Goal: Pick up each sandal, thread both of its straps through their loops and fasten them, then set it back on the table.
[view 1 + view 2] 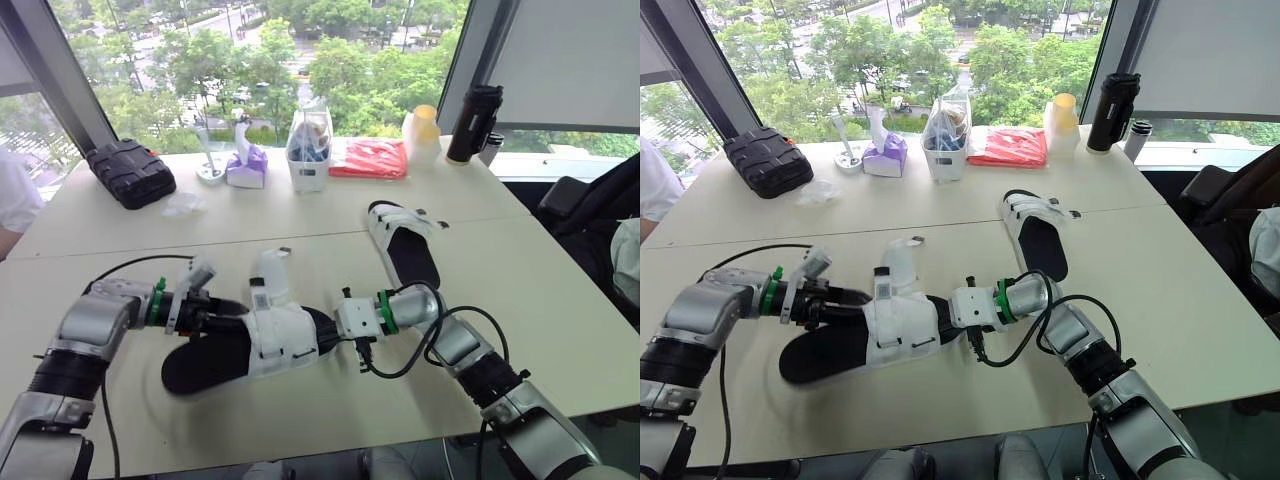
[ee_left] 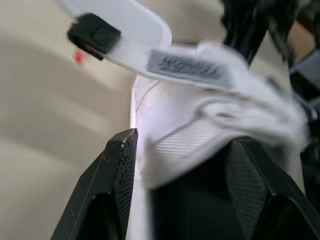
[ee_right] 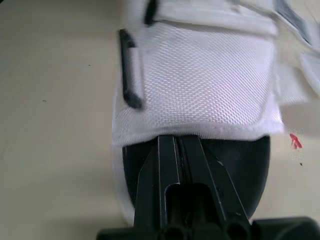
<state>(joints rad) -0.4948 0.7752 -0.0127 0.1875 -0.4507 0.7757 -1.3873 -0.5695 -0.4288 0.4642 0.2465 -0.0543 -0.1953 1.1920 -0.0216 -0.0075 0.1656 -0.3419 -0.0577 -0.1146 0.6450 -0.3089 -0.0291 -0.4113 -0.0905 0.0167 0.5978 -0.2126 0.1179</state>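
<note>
Left gripper [image 1: 232,308] reached into the near sandal [image 1: 215,362] from the table's left side. Its fingers [image 2: 117,170] stood well apart, with the white upper [image 1: 285,340] and black footbed filling the gap between them, so it seemed to hold the shoe there. Right gripper [image 1: 323,325] came in from the opposite side with its two fingers pressed together. Their tips lay on the black toe end, right at the hem of the upper; whether they pinched that hem I could not tell. One loose strap [image 1: 270,275] stood up from the sandal between the two grippers.

That sandal lay close to the table's [image 1: 560,320] near edge, left of the middle, with only a narrow strip of bare top in front of it. The second of the two sandals [image 1: 405,245] lay flat, well apart, past the right gripper and nearer the middle. Bare top ran from it to the right edge, and a broad clear band crossed behind both sandals.

Along the far edge stood one black case [image 1: 130,172], one white dish [image 1: 210,172], one purple tissue box [image 1: 247,168], one white tub [image 1: 310,152], one red packet [image 1: 370,158], one yellow-capped container [image 1: 423,132] and one black flask [image 1: 475,125]. One scrap of clear plastic [image 1: 185,205] lay just in front of the case and the dish. A person's white sleeve [image 1: 14,190] showed beyond the left edge.
</note>
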